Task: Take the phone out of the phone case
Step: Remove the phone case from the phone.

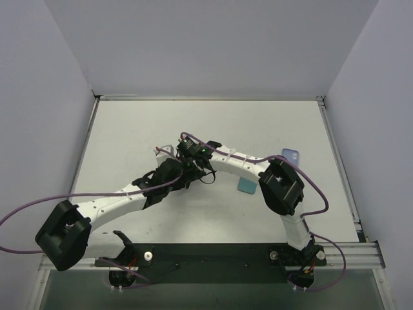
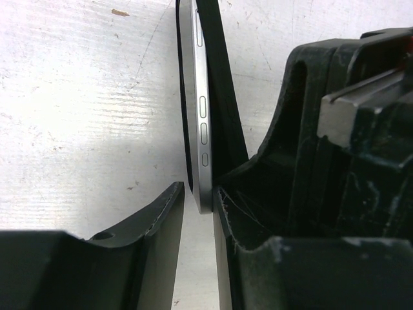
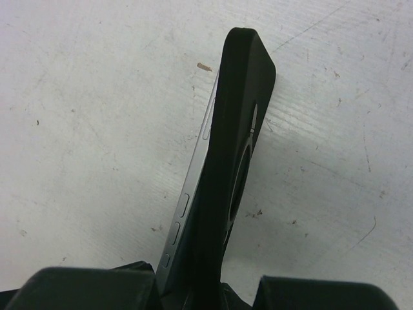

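The phone (image 2: 203, 129), silver-edged with side buttons, stands on edge above the table. Its black case (image 2: 222, 97) bends away from it on the right. In the left wrist view my left gripper (image 2: 199, 194) straddles the phone's near end: the right finger (image 2: 226, 245) touches it and a narrow gap of table shows beside the left finger (image 2: 155, 213). In the right wrist view the phone (image 3: 184, 210) and the case (image 3: 242, 116) rise from between my right gripper's (image 3: 206, 294) fingers, with the case peeled off at the near end. In the top view both grippers (image 1: 175, 173) (image 1: 193, 157) meet mid-table, hiding the phone.
A blue slab (image 1: 292, 155) and a teal slab (image 1: 247, 186) lie to the right beside the right arm. The pale piece just behind the left gripper is part of it. White walls enclose the table (image 1: 129, 129) on three sides.
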You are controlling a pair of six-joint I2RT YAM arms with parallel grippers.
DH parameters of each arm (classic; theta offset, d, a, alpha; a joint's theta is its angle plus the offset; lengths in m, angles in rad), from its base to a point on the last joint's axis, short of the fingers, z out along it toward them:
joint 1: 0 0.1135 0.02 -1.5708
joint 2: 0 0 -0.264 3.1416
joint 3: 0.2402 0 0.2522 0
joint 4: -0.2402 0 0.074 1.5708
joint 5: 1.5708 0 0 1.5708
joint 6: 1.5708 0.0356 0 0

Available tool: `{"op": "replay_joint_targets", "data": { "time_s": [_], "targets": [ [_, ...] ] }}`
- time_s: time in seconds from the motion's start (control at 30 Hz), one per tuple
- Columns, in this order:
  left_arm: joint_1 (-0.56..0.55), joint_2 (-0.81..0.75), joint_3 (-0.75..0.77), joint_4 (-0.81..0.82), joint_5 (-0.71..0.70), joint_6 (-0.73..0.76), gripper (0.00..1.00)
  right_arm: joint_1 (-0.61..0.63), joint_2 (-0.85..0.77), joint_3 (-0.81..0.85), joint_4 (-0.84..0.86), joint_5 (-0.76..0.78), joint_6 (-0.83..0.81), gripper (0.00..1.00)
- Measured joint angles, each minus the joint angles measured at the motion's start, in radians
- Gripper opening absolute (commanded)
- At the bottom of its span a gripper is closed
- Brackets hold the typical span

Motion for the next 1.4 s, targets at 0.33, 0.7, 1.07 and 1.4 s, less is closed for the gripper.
{"op": "replay_joint_targets", "data": {
  "time_s": [0.33, 0.7, 1.07, 1.4],
  "targets": [
    [0.004, 0.03, 0.013, 0.01, 0.011, -0.01, 0.29, 0.0, 0.0, -0.003, 0.003, 0.011, 0.0, 0.0],
    [0.01, 0.07, 0.041, -0.003, 0.005, -0.019, 0.0, -0.004, -0.031, -0.063, 0.069, 0.025, 0.007, 0.0],
    [0.021, 0.056, 0.042, -0.002, 0.019, -0.026, 0.0, -0.037, -0.08, -0.166, 0.181, -0.042, 0.013, 0.0],
    [0.082, -0.033, -0.025, -0.019, 0.06, -0.044, 0.0, -0.092, -0.129, -0.294, 0.222, -0.073, 0.01, 0.0]
  ]
}}
